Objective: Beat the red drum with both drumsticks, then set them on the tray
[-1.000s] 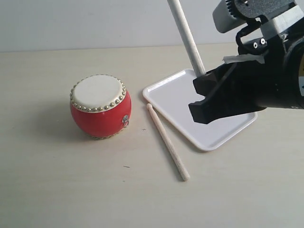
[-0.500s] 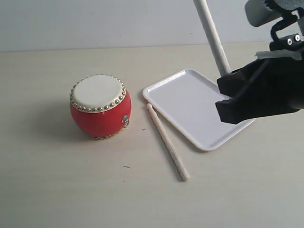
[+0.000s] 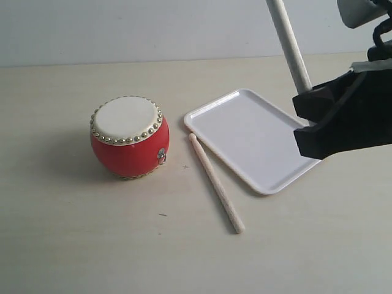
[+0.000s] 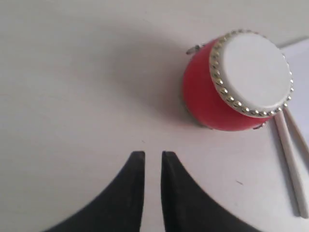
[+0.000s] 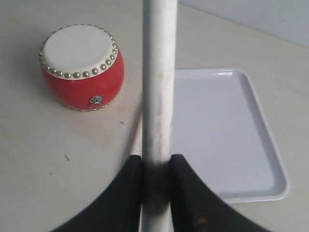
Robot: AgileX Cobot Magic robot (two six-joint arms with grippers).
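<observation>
Right end effector [image 5: 157, 165] clamped shut on one slim pale wooden drumstick [image 3: 288, 43], held near upright above the flat white plastic tray [image 3: 245, 128].

Its jaws pinch the stick low down, leaving a long length free above (handy for swinging at the drumhead, I'd guess). A second pale stick [image 3: 215, 182] lies on the beige surface [image 3: 61, 245] between the tray and the glossy red barrel drum [image 3: 128, 147]. It is probably meant for the left end effector [image 4: 153, 162], which hovers near the drum, jaws almost together and empty.

Red drum [image 3: 128, 138] upright; one drumstick [image 3: 215, 182] lies between it and white tray [image 3: 257, 138], other drumstick [image 3: 290, 46] raised steeply.
</observation>
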